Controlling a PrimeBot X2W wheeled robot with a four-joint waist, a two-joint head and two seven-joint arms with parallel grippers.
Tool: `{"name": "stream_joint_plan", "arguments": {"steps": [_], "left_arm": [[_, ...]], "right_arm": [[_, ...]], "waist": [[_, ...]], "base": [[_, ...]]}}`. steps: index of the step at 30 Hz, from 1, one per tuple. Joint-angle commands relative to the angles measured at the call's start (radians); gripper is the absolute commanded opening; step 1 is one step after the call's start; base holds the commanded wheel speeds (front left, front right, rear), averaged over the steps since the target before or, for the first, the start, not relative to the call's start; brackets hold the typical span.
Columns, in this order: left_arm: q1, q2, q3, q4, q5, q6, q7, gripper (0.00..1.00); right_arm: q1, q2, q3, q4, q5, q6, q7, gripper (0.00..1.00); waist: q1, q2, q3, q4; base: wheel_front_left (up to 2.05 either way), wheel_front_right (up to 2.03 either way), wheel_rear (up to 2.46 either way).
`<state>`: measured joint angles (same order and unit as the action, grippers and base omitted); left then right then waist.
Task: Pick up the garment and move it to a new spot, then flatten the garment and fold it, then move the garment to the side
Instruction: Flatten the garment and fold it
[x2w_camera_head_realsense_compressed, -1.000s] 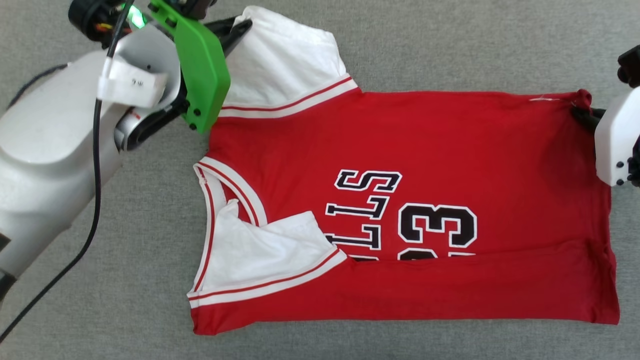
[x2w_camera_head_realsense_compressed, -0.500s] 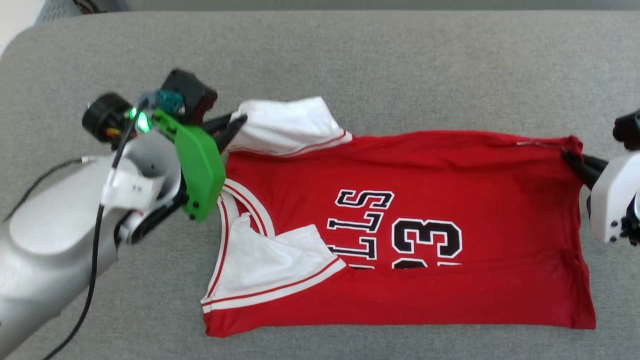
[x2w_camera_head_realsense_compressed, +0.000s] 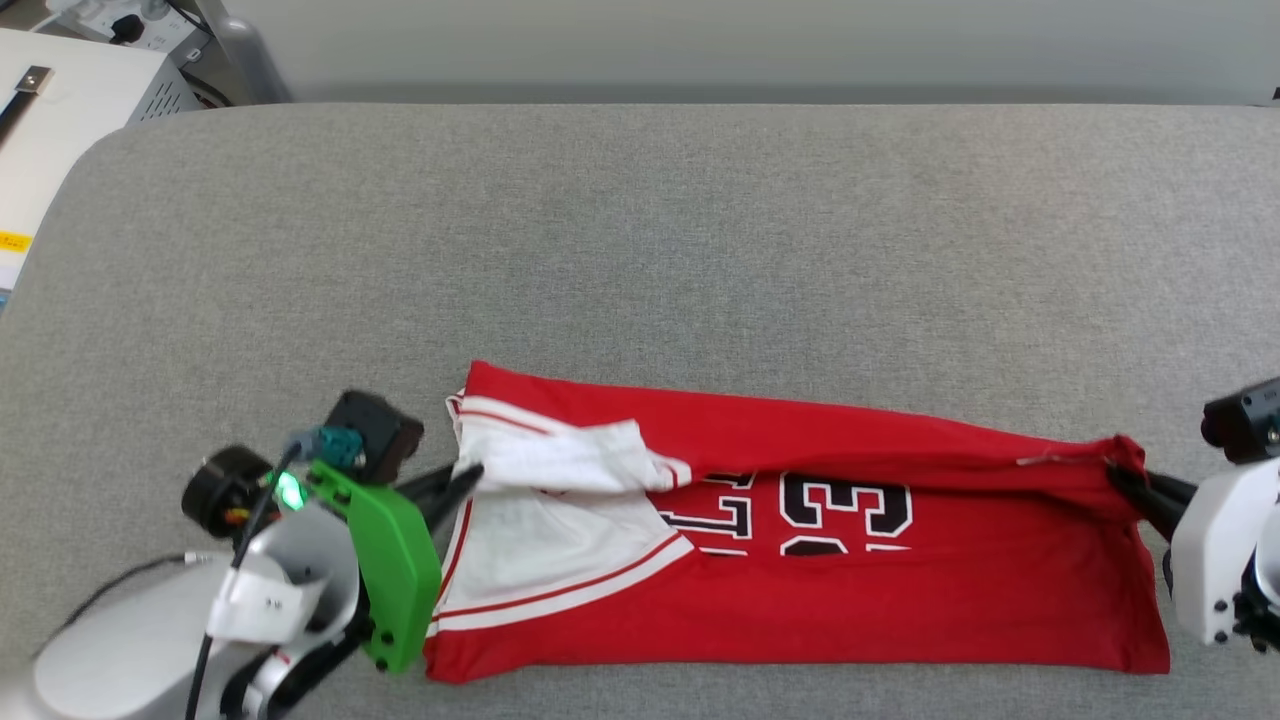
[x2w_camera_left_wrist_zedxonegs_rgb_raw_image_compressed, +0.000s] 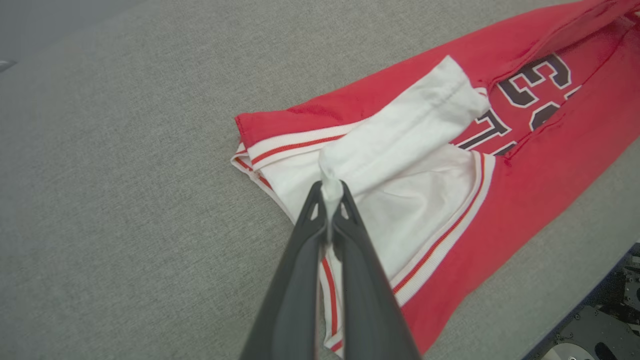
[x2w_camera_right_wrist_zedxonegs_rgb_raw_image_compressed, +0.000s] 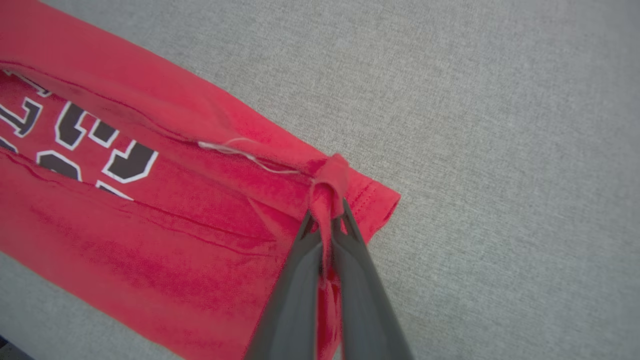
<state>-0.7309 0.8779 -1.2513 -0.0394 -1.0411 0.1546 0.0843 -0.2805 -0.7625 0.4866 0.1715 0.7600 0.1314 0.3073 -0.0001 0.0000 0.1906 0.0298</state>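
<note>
The garment (x2w_camera_head_realsense_compressed: 900, 590) is a red shirt with white sleeves and black "23" lettering, lying as a long band along the near part of the grey surface. Its far long edge is being folded toward me over the front. My left gripper (x2w_camera_head_realsense_compressed: 462, 482) is shut on the far white sleeve (x2w_camera_left_wrist_zedxonegs_rgb_raw_image_compressed: 400, 130) at the collar end; the wrist view shows white cloth pinched at the tips of my left gripper (x2w_camera_left_wrist_zedxonegs_rgb_raw_image_compressed: 330, 192). My right gripper (x2w_camera_head_realsense_compressed: 1128, 478) is shut on the far red hem corner (x2w_camera_right_wrist_zedxonegs_rgb_raw_image_compressed: 330, 175), with the cloth bunched in my right gripper (x2w_camera_right_wrist_zedxonegs_rgb_raw_image_compressed: 327, 220).
The grey padded surface (x2w_camera_head_realsense_compressed: 640, 260) stretches wide beyond the shirt. A white box (x2w_camera_head_realsense_compressed: 60, 110) with cables stands past its far left corner. The surface's near edge runs just below the shirt, with dark robot parts (x2w_camera_left_wrist_zedxonegs_rgb_raw_image_compressed: 600, 325) under it.
The head camera has tilted up, so the picture shifted. Both grippers have drawn the shirt's far edge toward me; the upper sleeve now lies over the lower one and part of the lettering is covered.
</note>
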Motion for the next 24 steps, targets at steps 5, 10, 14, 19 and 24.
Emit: {"name": "stream_joint_plan", "arguments": {"steps": [5,10,14,19,24], "left_arm": [[0.107,-0.002,-0.011,-0.011,-0.027,0.026,-0.01,0.0],[0.16,-0.039,-0.016,0.028,-0.043,0.018,-0.008,0.0],[0.178,-0.074,-0.018,0.089,-0.044,0.003,-0.011,0.0],[0.189,-0.098,-0.004,0.138,-0.037,0.012,-0.059,1.0],[0.216,-0.092,0.043,0.136,-0.017,0.083,-0.179,1.0]], "right_arm": [[0.085,0.014,-0.04,0.002,0.005,-0.001,0.009,0.0],[0.138,0.042,-0.047,0.03,0.009,-0.001,0.025,0.0],[0.159,0.07,-0.038,0.072,0.002,-0.001,0.021,0.0],[0.155,0.096,-0.058,0.078,-0.01,-0.001,-0.031,1.0],[0.168,0.088,-0.11,-0.001,-0.018,-0.001,-0.076,1.0]], "waist": [[0.0001,0.0,0.005,0.005],[0.0001,0.0,0.02,0.012],[0.0001,0.0,0.029,0.015],[0.0001,0.0,0.015,0.011],[0.0001,0.0,-0.022,0.007]], "base": [[0.0,0.0,0.0],[0.0,0.0,0.0],[0.0,0.0,0.0],[0.0,0.0,0.0],[0.0,0.0,0.0]]}}
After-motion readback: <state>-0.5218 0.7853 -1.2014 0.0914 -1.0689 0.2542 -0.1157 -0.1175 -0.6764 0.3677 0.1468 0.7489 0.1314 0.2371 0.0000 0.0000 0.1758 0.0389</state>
